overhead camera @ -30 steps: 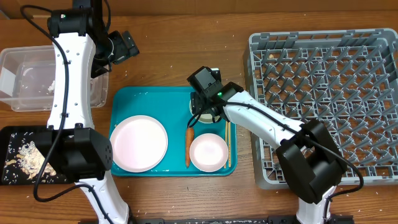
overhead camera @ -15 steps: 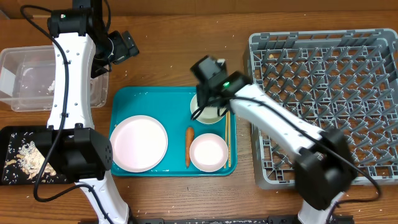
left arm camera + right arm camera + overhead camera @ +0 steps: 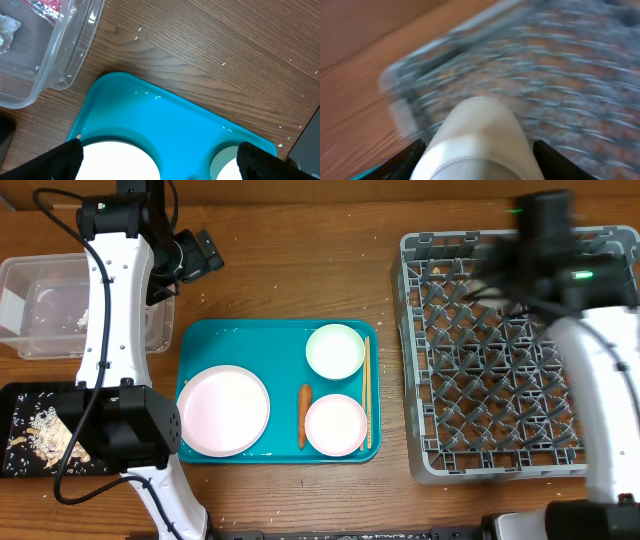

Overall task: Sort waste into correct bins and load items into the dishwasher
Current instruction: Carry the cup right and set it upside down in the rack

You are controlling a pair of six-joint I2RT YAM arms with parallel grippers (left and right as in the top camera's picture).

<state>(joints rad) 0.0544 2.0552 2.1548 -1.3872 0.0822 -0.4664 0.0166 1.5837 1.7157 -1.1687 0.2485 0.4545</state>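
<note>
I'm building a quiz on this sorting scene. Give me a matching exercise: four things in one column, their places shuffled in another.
1 carrot
2 cup
3 food scraps
4 chopsticks

A in the black tray
B in the right gripper
C between the plate and a bowl
D along the teal tray's right edge

Pairs: 1-C, 2-B, 3-A, 4-D.
</note>
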